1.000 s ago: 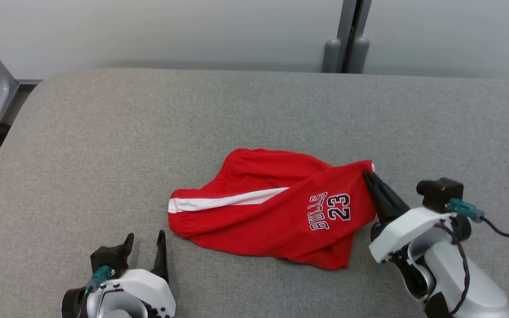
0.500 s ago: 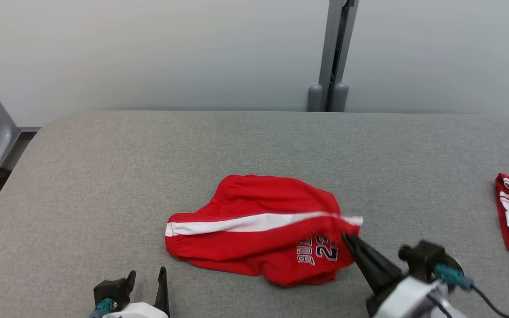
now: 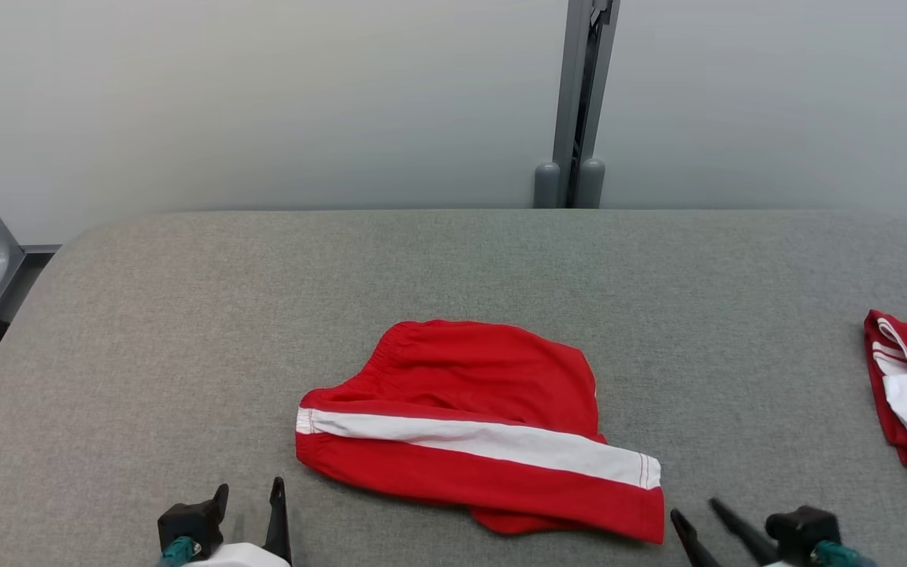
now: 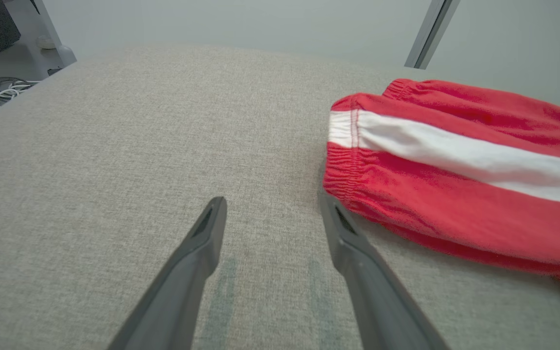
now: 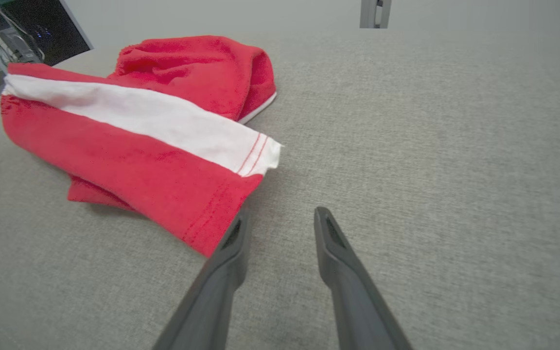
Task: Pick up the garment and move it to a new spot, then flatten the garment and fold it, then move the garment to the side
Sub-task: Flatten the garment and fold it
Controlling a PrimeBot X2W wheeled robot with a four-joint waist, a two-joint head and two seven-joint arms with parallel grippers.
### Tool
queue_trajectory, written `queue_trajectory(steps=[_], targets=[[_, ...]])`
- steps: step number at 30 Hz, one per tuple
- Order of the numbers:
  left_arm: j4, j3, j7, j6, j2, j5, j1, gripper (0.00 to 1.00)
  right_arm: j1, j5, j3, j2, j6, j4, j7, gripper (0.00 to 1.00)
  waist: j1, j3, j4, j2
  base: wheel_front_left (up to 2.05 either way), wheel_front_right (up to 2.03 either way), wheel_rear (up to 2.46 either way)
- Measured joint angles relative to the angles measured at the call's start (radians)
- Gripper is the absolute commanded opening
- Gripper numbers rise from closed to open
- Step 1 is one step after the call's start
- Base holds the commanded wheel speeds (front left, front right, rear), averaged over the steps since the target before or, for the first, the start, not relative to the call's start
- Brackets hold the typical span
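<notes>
Two grippers open w/ nothing held. L gripper near garment waistband end; R gripper just beside hem corner, maybe touching. Lying on gray table, middle front, white stripe up.

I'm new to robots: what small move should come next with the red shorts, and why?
Probably ease the right gripper onto the hem corner of the red shorts, to fold them shorter: its jaws stand open beside that corner, holding nothing.
</notes>
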Motion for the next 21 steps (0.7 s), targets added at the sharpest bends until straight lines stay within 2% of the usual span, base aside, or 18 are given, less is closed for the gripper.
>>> queue_trajectory(steps=[4, 7, 10, 15, 21], targets=[[-0.054, 0.044, 0.000, 0.014, 0.000, 0.038, 0.020, 1.00, -0.009, -0.096, -0.165, 0.034, 0.000, -0.022, 0.000, 1.00, 0.0000, -0.010, -0.004, 0.0000, 0.00, 0.00, 0.00], [-0.104, 0.074, 0.000, 0.019, 0.000, 0.069, 0.026, 1.00, -0.011, -0.191, -0.284, 0.081, 0.000, -0.103, 0.000, 1.00, 0.0000, -0.012, -0.008, 0.0000, 0.00, 0.00, 0.00], [-0.152, 0.100, 0.000, 0.022, 0.000, 0.101, 0.041, 1.00, -0.004, -0.270, -0.356, 0.136, 0.000, -0.204, 0.000, 1.00, 0.0000, -0.013, -0.013, 0.0000, 0.00, 0.00, 0.00], [-0.225, 0.127, 0.000, 0.022, 0.000, 0.152, 0.069, 1.00, 0.040, -0.335, -0.408, 0.175, 0.000, -0.300, -0.001, 1.00, 0.0000, -0.022, -0.020, 0.0000, 0.00, 0.00, 0.00], [-0.285, 0.151, 0.000, 0.022, 0.000, 0.174, 0.107, 1.00, 0.085, -0.327, -0.419, 0.182, 0.000, -0.306, -0.001, 1.00, 0.0000, -0.034, -0.029, 0.0000, 0.00, 0.00, 0.00]])
